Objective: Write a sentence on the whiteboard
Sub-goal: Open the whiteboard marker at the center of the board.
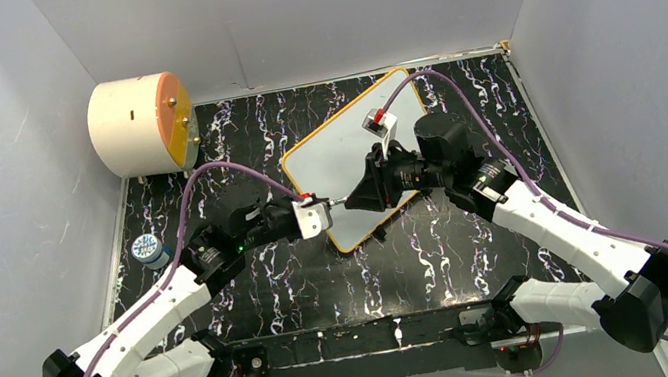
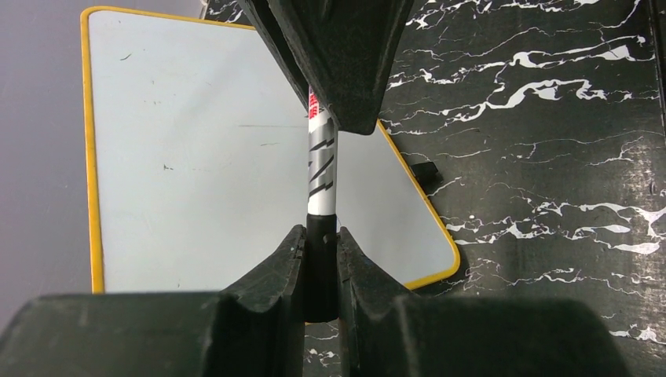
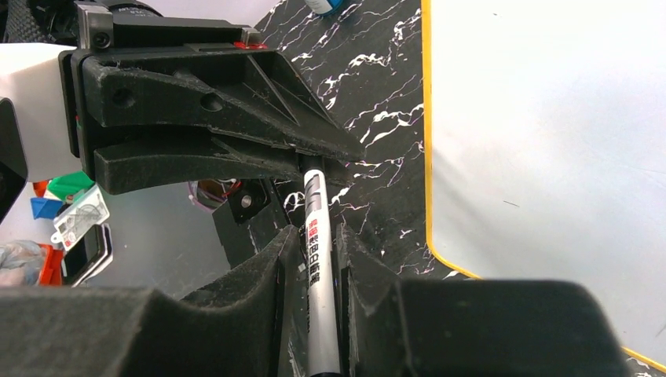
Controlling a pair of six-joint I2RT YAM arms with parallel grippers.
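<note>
Gripping black cap (image 2: 321,259) of marker (image 2: 322,169): left fingers (image 2: 287,263) clenched on it. Marker's white barrel runs straight ahead into right fingers (image 2: 345,71), facing left fingers; cannot tell whether those pinch or sit slack. Whiteboard (image 2: 196,157) flat on table (image 2: 550,157) beneath marker, spreading ahead-left of left fingers, few faint marks on it.
</note>
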